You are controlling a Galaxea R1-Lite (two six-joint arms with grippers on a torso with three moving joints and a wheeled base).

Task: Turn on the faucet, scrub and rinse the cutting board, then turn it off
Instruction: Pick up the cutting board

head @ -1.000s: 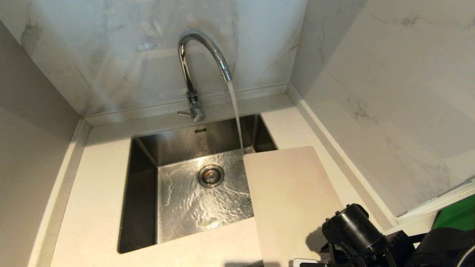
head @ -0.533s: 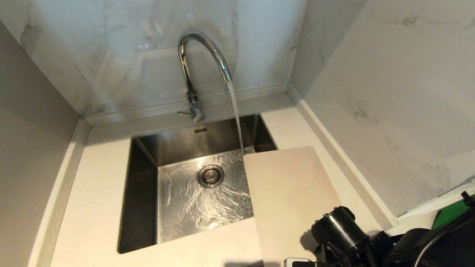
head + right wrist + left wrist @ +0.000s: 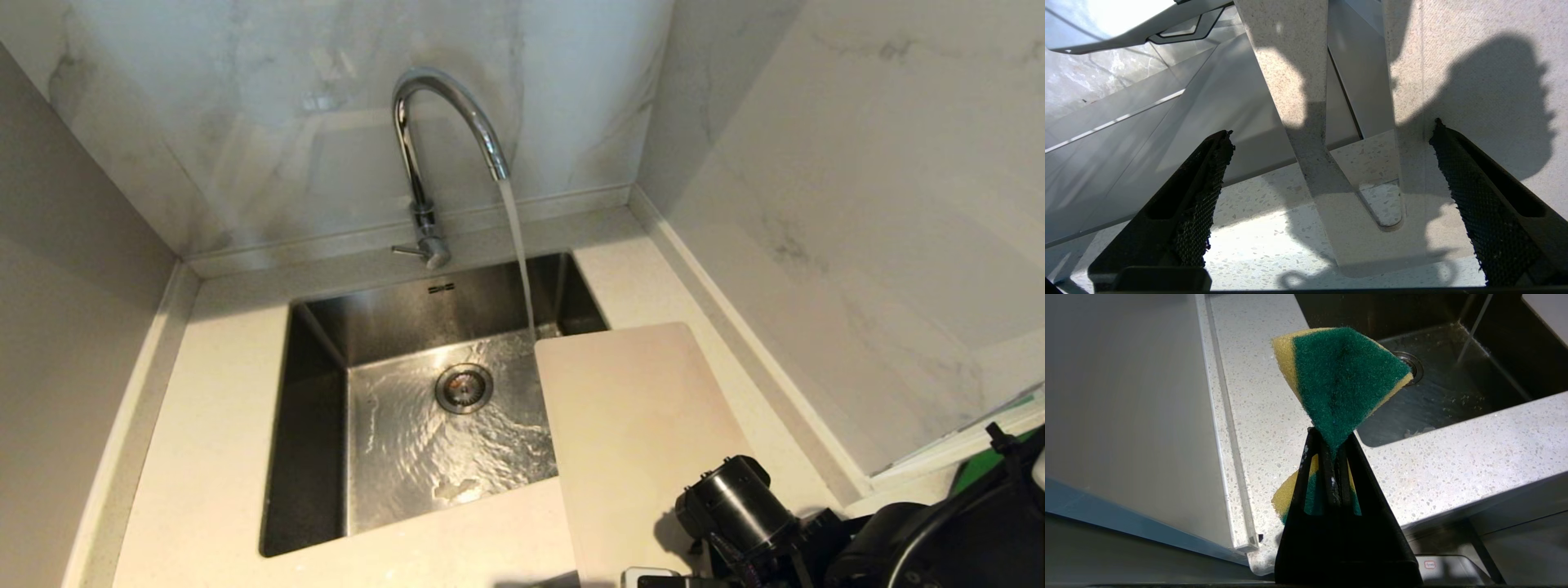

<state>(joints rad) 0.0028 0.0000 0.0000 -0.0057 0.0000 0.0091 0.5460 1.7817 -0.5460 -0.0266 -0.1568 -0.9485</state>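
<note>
The faucet [image 3: 433,147], a tall shiny chrome gooseneck, stands behind the sink [image 3: 314,425], its thin lever sticking out sideways at the base, and water streams from its arched spout. The cutting board [image 3: 637,425], a cream rectangle with rounded corners, lies flat beside the sink, one long edge overhanging the basin.

Left gripper [image 3: 1331,457] is clamping fully closed; right gripper [image 3: 1327,196] is holding its fingers [image 3: 1204,196] spread wide apart, gripping nothing

Likely home kitchen: steel sink [image 3: 314,425], faucet [image 3: 424,147], marble walls [image 3: 816,163].
</note>
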